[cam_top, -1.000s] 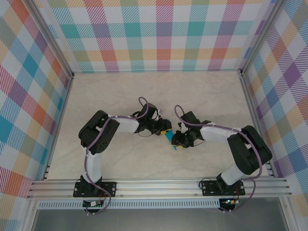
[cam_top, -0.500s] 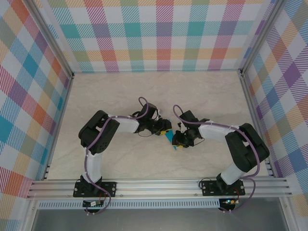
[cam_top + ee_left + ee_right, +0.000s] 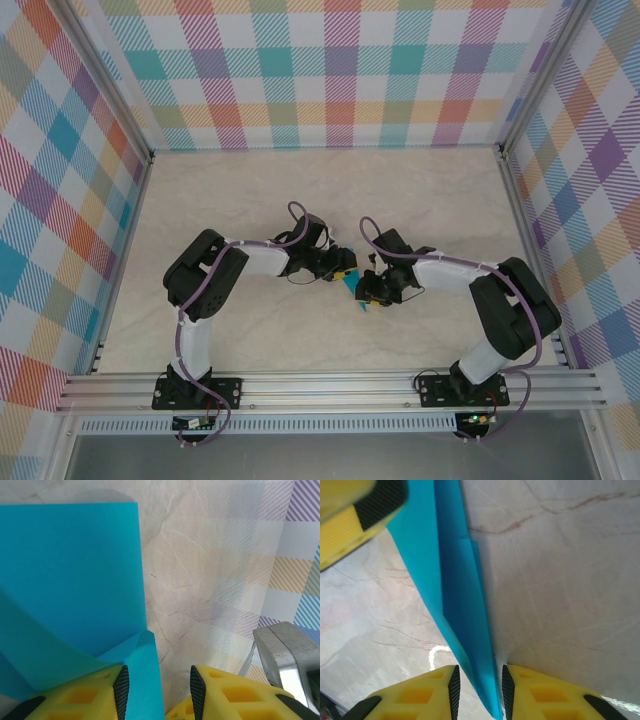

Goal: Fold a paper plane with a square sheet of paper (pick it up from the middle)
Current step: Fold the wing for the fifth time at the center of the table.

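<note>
Carefully now: your right claw point(image 3: 479, 672) is part open around the folded blue paper point(image 3: 455, 580), which sits between both claws near the middle of the table point(image 3: 250, 190). Your left claw point(image 3: 157, 672) stands apart around a flap; close it squarely before creasing.

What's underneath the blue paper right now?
Pale marbled table shows beside the folded teal paper. The patch directly beneath the sheet is covered, so anything there can't be seen.

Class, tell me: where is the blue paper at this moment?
In the top view the blue paper is near the table's middle, just right of centre, between the tips of the left claw and the right claw.
</note>
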Robot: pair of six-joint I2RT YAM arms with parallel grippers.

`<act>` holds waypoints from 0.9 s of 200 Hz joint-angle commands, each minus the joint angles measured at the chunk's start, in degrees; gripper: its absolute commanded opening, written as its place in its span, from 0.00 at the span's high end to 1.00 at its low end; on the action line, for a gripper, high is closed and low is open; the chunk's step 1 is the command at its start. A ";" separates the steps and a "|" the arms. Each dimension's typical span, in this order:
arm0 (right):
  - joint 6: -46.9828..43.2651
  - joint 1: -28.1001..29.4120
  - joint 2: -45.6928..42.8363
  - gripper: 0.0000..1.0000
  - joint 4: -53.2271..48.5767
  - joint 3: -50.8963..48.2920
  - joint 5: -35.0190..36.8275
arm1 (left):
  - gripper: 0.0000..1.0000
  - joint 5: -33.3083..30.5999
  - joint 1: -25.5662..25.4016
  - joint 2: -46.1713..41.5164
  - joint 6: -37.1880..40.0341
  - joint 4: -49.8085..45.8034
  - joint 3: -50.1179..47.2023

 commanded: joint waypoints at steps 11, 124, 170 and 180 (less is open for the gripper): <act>1.11 -0.28 0.64 0.69 1.72 1.53 -1.49 | 0.60 -1.52 -0.30 3.12 0.47 -5.15 -0.89; 1.50 -1.13 -4.83 0.78 -0.91 0.94 2.91 | 0.60 -1.45 -0.27 3.15 1.20 -6.25 -0.46; 6.88 -1.03 -6.52 0.90 14.68 -3.69 -10.36 | 0.60 -1.54 -0.31 3.17 1.15 -6.17 -0.32; 7.37 -1.07 -5.12 0.91 15.76 -3.71 -10.84 | 0.60 -1.59 -0.32 3.23 1.01 -6.07 -0.18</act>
